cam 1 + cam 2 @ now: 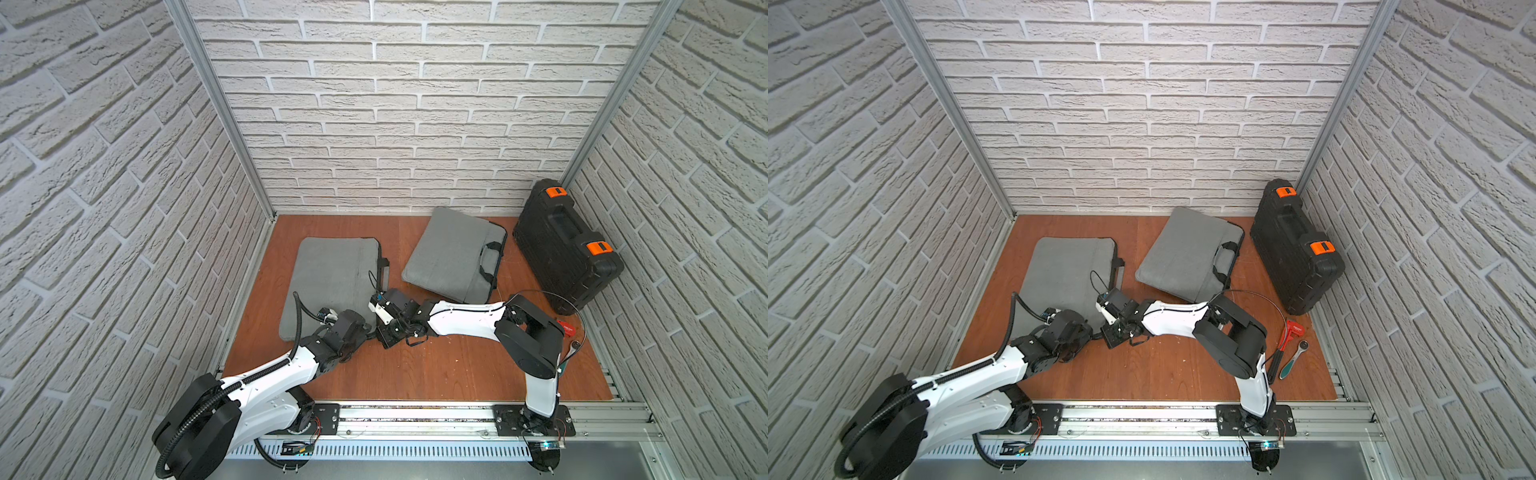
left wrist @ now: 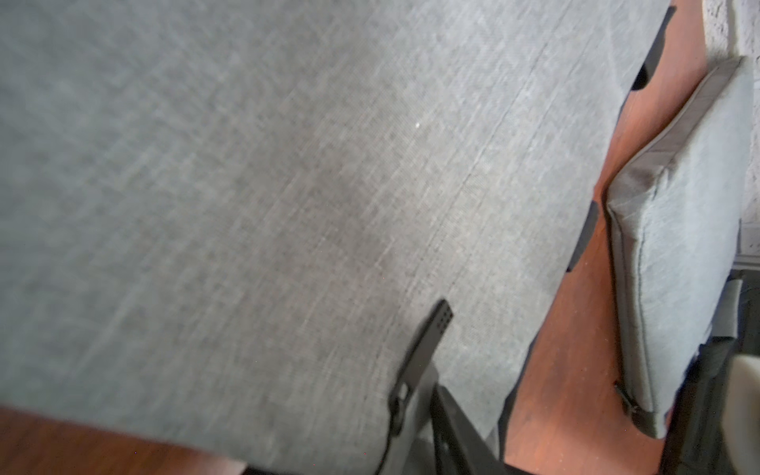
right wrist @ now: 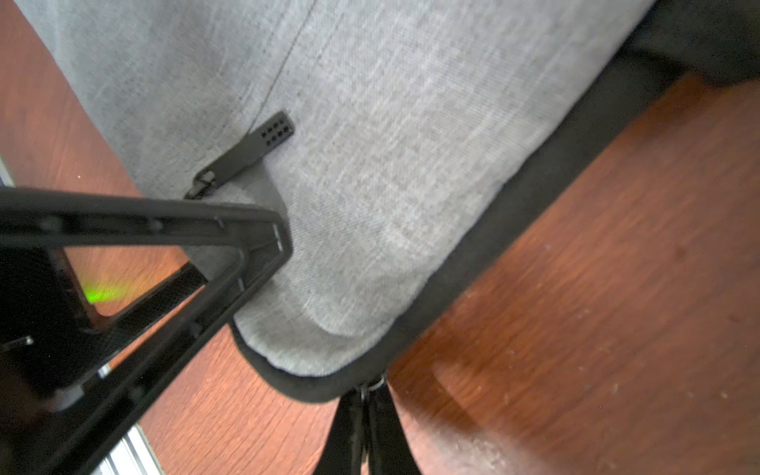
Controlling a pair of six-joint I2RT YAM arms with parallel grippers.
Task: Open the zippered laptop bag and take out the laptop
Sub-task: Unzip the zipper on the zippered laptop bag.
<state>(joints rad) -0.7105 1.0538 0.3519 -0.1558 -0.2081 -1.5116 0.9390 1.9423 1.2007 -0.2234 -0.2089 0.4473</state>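
Your laptop bag, the grey one, lies flat on the table at about 9 o'clock from the table's middle in both top views. Both arms meet at its 5 o'clock corner.

In the right wrist view, the right gripper is clenched tight against the black edging of that rounded corner. A small metal ring sits right at its tips, but you cannot tell from here whether a zipper pull is pinched between them.

The left gripper presses on the grey fabric just beside the same corner. Whether it is released or clenched cannot be told from the pictures. A black pocket zipper tab with small holes lies flat on the fabric just beside it, and it also shows in the left wrist view.

A second grey bag with black handles sits at 1 o'clock, apart from yours. A black tool case with orange latches stands at 2 o'clock near the back corner. A red tool and a ratchet lie at 4 o'clock beside the right arm.
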